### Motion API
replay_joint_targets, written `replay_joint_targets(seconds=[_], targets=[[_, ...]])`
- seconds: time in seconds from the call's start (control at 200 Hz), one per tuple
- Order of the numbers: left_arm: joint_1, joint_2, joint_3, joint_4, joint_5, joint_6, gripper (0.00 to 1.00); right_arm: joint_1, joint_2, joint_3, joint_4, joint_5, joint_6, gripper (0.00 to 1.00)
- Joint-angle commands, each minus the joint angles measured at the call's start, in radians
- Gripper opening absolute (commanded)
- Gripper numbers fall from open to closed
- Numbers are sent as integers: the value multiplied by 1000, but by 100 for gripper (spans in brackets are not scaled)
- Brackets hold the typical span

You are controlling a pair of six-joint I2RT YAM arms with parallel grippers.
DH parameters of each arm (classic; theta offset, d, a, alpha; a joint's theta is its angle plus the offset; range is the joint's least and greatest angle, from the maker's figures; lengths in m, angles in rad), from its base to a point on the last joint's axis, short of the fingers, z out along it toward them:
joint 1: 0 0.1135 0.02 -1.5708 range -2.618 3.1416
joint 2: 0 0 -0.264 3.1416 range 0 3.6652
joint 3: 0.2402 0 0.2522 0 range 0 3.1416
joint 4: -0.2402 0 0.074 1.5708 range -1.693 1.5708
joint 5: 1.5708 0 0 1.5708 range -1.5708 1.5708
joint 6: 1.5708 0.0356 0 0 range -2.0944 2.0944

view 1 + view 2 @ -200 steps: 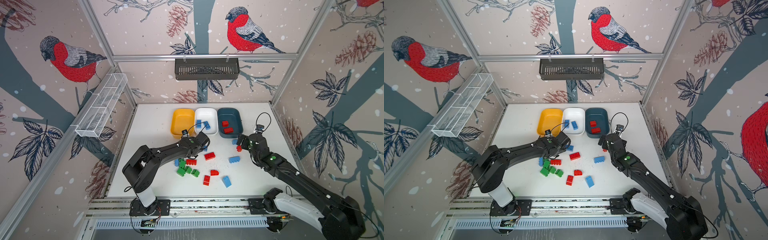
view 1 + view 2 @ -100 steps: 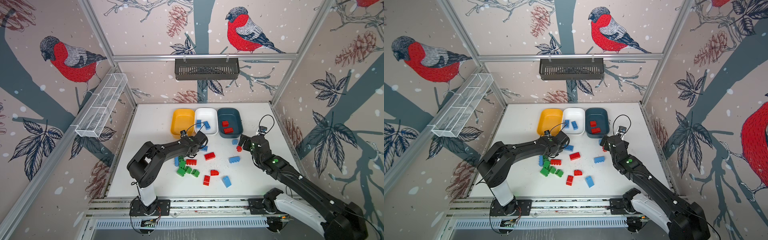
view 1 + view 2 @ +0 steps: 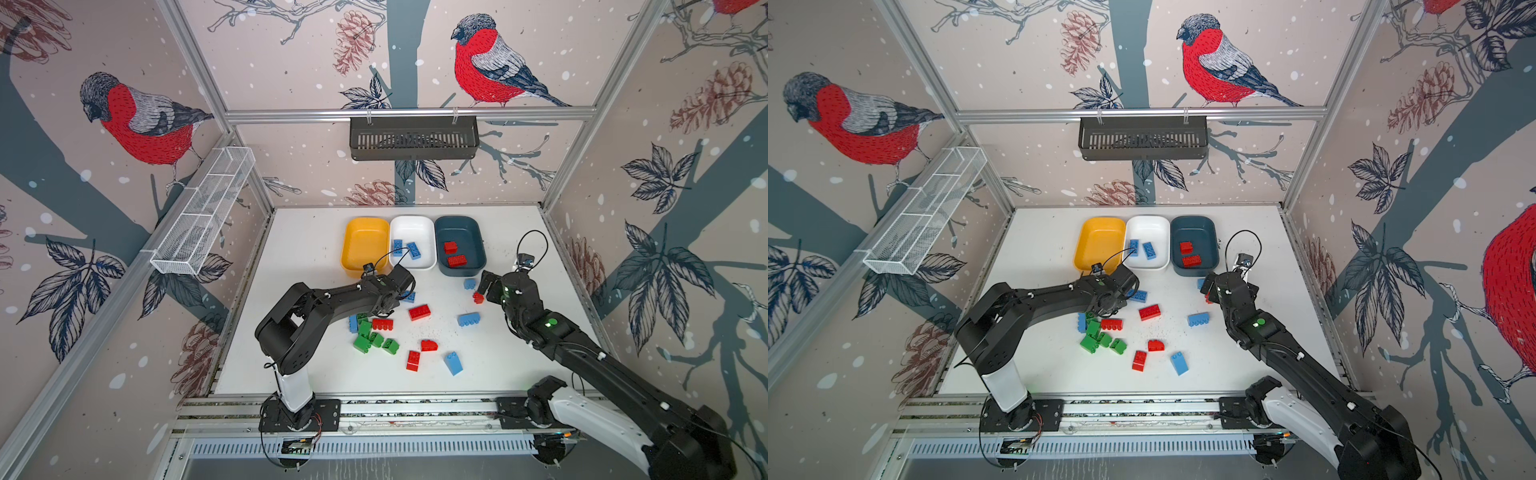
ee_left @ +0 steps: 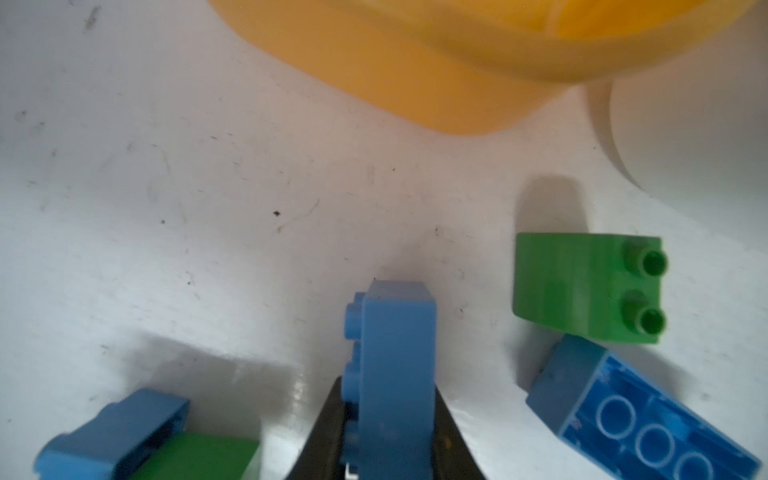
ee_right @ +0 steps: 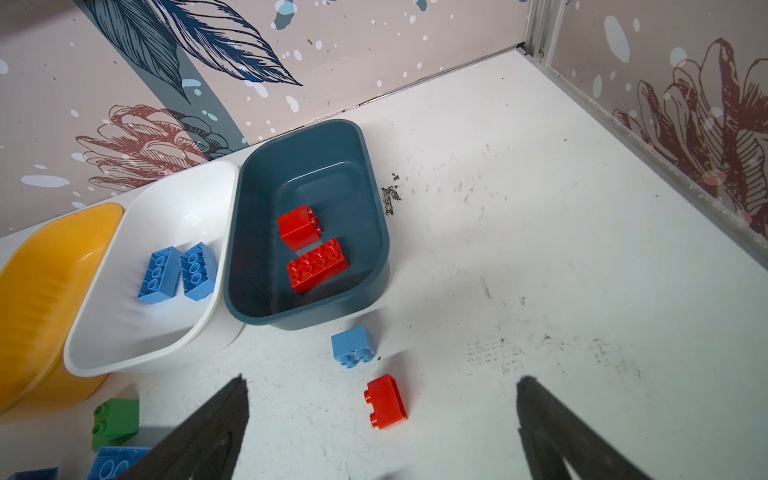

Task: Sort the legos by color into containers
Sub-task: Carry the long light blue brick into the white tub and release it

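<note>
The left gripper (image 4: 388, 401) pinches a light blue brick (image 4: 395, 332), likely for the mid-frame white tub (image 3: 415, 230). The right gripper (image 5: 382, 380) hangs open over a red brick (image 5: 386, 403), ready to grab.

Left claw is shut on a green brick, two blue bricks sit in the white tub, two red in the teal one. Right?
Not quite. The left claw is shut on a light blue brick, not green; the left wrist view shows it. The white tub does hold two blue bricks, the teal tub two red bricks.
</note>
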Motion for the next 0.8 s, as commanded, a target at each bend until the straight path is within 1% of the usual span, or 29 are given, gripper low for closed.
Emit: replay_joint_targets(seconds=[0.0, 0.195, 0.325, 0.445, 0.545, 0.795], targets=[[-5, -48, -21, 5, -19, 7, 21, 2, -6, -4, -5, 29, 10, 100], [-16, -144, -14, 5, -70, 27, 19, 0, -17, -2, -11, 30, 4, 100], [-15, -139, 56, 42, -74, 97, 19, 0, -38, -17, -17, 30, 12, 100], [-16, -77, 154, 95, -61, 193, 19, 0, -64, -38, -6, 27, 15, 100], [-12, 8, 253, 114, -39, 252, 19, 0, -82, -49, 3, 20, 18, 100], [6, 226, 512, 123, 10, 353, 19, -4, -90, -54, 10, -22, 30, 100]])
